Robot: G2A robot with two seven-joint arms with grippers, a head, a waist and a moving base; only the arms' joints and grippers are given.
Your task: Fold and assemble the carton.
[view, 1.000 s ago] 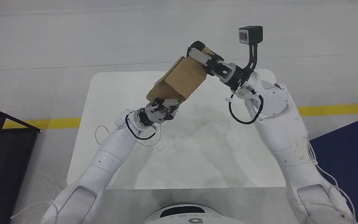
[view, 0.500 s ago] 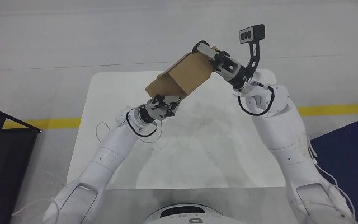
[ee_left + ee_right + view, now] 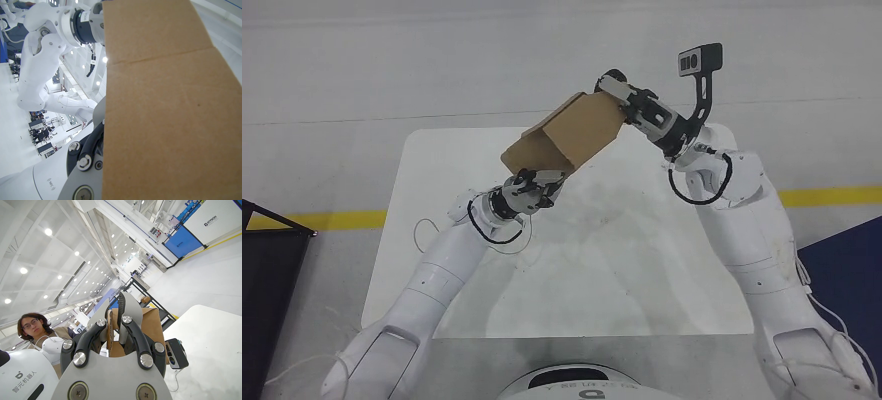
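From the top view, the brown cardboard carton (image 3: 567, 140) hangs tilted in the air over the far part of the flat white surface (image 3: 642, 280), toward its 12 o'clock edge, and touches the surface nowhere. My right pincer (image 3: 610, 88) sits at the carton's 2 o'clock end, the higher one. My left pincer (image 3: 540, 183) is just under the carton's 7 o'clock corner, the lower one, where the open mouth of the carton faces 8 o'clock. From the left wrist view, a plain side of the carton (image 3: 170, 113), crossed by one fold line, lies close against the camera. It hides the tips of my left pincer, but that pincer is clamped on the carton. From the right wrist view, my right pincer (image 3: 113, 311) is partly open around a thin cardboard flap, the flap's edge standing between its two grey fingers (image 3: 132, 306) with a gap to one of them. The rest of the carton (image 3: 153, 325) extends beyond them, above the surface (image 3: 208, 342).
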